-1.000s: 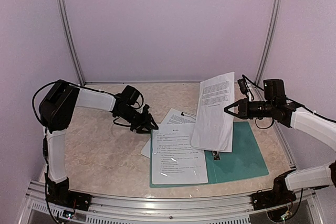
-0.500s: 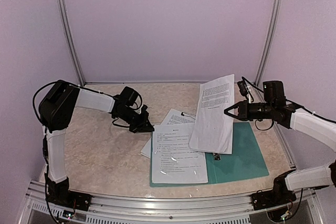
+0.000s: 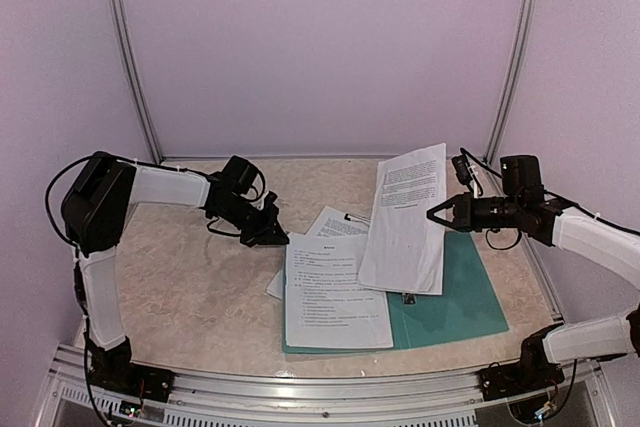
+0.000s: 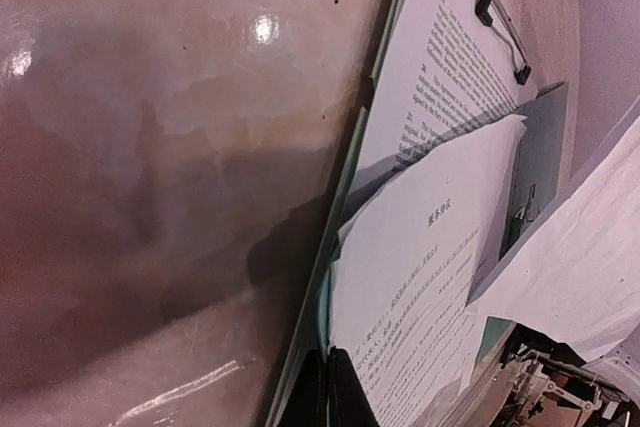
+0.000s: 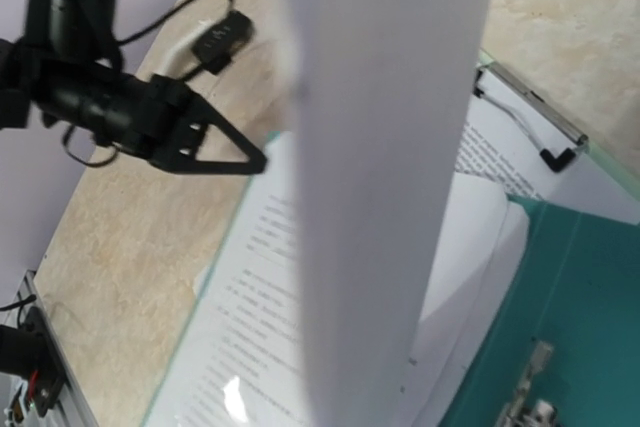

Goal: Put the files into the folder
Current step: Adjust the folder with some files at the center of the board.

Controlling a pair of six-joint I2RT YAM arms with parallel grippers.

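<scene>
The teal folder [image 3: 455, 302] lies open at the table's middle right, and its inner face shows in the right wrist view [image 5: 590, 297]. One printed sheet [image 3: 335, 292] lies flat on its left half. My right gripper [image 3: 437, 215] is shut on the edge of another white sheet [image 3: 405, 217], which hangs tilted over the folder's spine. That sheet [image 5: 390, 167] hides my right fingers in the right wrist view. My left gripper [image 3: 277, 238] is shut at the folder's far left corner. In the left wrist view [image 4: 335, 392] the jaws pinch the thin teal edge beside the flat sheet [image 4: 430, 277].
A pale mint clipboard [image 3: 338, 219] holding a printed sheet lies partly under the folder's far edge, its silver clip visible [image 4: 500, 27]. The folder's small metal clip [image 3: 410, 298] sits at the spine. Pale walls close in the back and sides.
My left gripper has moved a little left and towards the back. The flat sheet and the folder's left edge have shifted slightly left with it. The right gripper's sheet has barely moved.
</scene>
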